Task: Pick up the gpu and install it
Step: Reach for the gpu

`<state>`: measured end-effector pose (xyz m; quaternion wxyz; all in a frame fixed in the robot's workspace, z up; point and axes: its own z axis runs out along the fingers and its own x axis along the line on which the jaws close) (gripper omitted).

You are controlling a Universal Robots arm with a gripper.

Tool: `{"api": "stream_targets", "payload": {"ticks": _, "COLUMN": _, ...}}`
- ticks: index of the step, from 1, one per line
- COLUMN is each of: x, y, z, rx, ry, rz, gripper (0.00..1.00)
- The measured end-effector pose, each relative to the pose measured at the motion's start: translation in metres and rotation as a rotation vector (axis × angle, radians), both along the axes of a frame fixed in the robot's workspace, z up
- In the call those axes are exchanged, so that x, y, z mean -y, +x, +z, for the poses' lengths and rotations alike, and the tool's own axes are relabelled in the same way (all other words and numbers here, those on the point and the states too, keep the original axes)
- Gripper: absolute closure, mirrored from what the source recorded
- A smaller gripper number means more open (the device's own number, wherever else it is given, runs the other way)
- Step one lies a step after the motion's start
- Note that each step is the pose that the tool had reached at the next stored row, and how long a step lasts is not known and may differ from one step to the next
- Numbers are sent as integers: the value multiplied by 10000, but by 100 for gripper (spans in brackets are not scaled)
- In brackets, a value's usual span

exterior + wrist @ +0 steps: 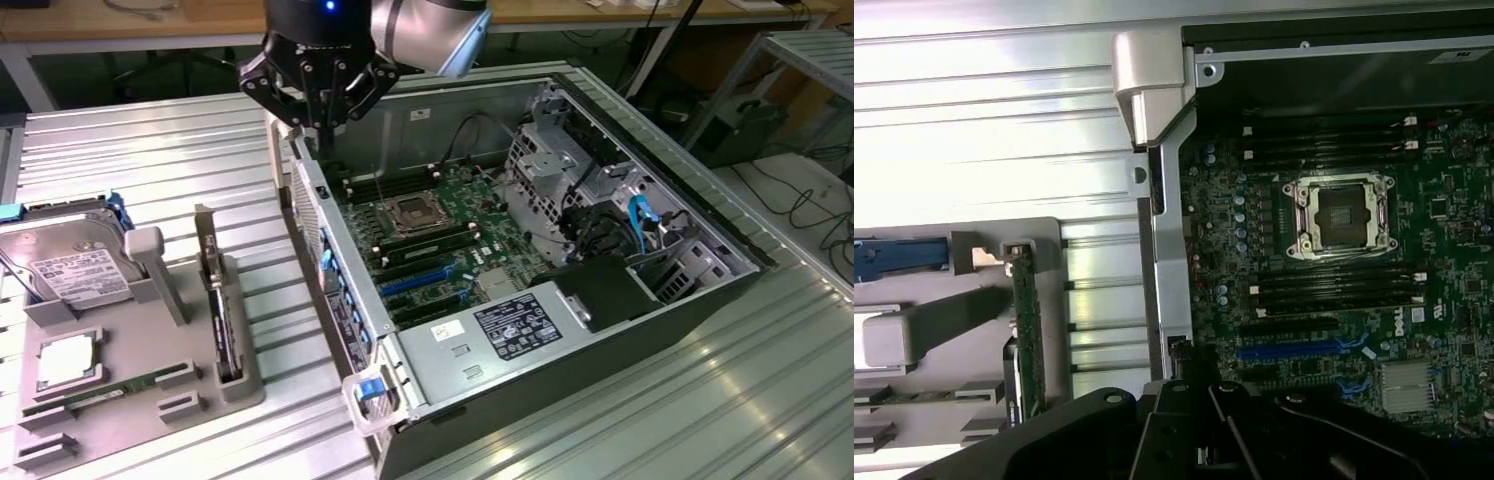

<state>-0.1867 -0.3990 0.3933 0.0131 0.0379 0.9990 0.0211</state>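
Hand (320, 128) pinched shut, empty, above case (414, 115) side wall. Gpu (218, 300) toward exterior view's left, edge-up in holder (147, 335), long axis parallel to wall.

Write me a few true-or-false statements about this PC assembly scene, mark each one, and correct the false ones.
1. The gpu stands on edge in the gray holder, outside the computer case. True.
2. The gripper is shut on the gpu. False: it is shut on nothing, over the case's edge, apart from the gpu.
3. The case lies open with its motherboard showing. True.
4. The hard drive sits inside the case. False: it rests in the gray holder, at the exterior view's left.
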Motion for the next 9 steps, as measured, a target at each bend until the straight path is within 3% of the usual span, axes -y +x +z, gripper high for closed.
{"api": "stream_targets", "payload": {"ticks": 9, "x": 1, "y": -65, "z": 0, "rx": 0, "ry": 0, "rz": 0, "gripper": 89}}
